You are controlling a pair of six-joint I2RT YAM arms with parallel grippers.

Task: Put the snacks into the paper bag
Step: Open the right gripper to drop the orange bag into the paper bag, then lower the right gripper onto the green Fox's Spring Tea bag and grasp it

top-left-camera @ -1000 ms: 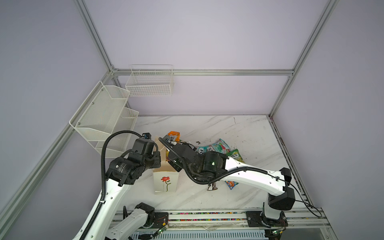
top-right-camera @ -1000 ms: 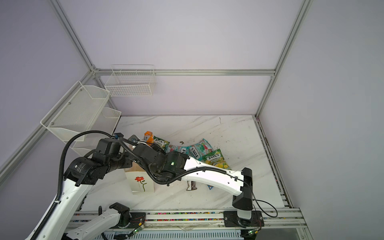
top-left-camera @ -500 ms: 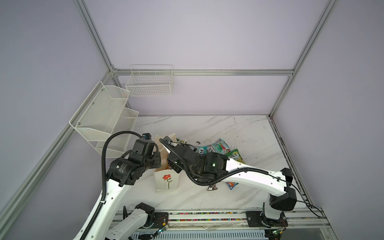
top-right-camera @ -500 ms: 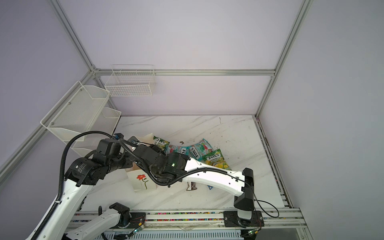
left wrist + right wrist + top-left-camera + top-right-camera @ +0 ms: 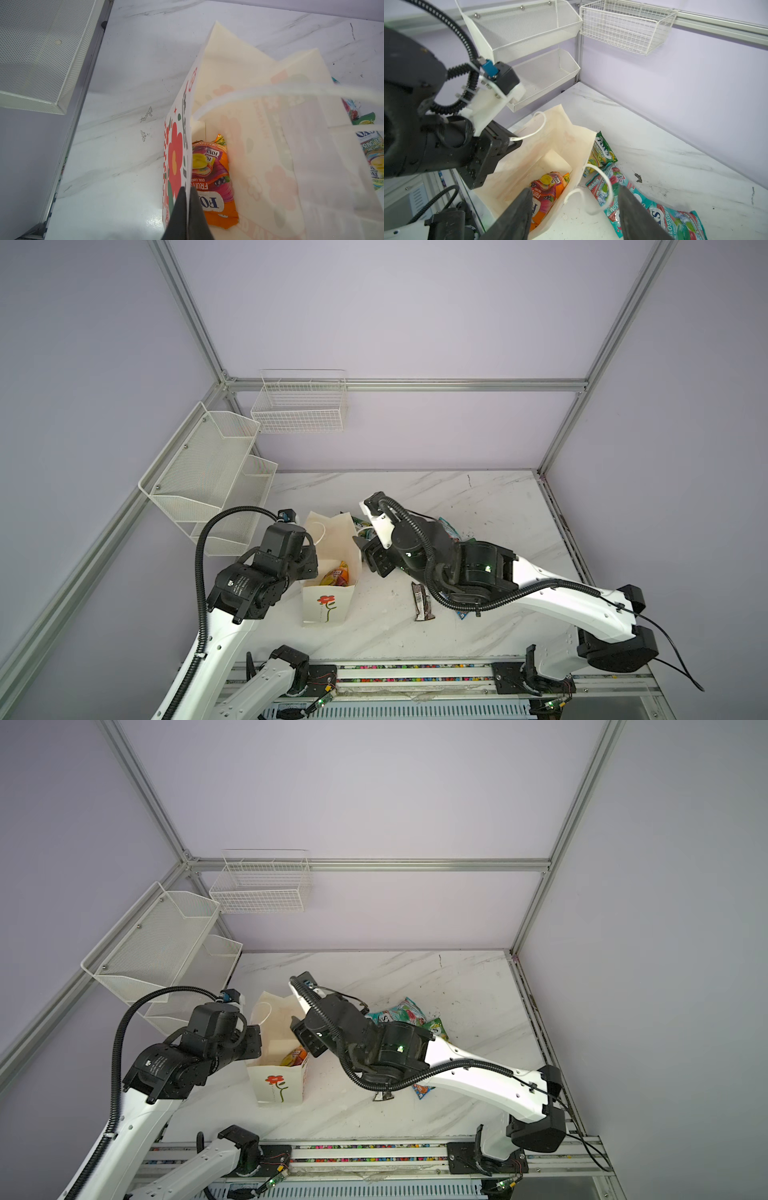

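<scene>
Lilac walls and aluminium framing enclose a white marble tabletop [image 5: 478, 497] in both top views, with white wire baskets [image 5: 299, 410] hung on the walls. Toward the table's left front stands the cream paper bag with a red flower print [image 5: 328, 605], upright and open-mouthed. An orange-purple FOX'S candy pouch [image 5: 334, 574] lies inside it. The left gripper [image 5: 311, 562] sits at the bag's left rim, and the right gripper [image 5: 374, 559] is just beside its right rim. A dark brown bar [image 5: 423, 600] lies on the marble to the right, apart from the bag.

From the left wrist, the left gripper is pinched tight on the bag's flowered wall, and the orange-purple pouch rests on the bag's floor.

From the right wrist, the right gripper's jaws stand wide apart and hold nothing. The bag's rim and a white cord handle [image 5: 600, 182] show between them. Outside the bag, a green FOX'S pouch [image 5: 602, 153] and two teal FOX'S pouches [image 5: 610, 187] lie on the marble.
</scene>
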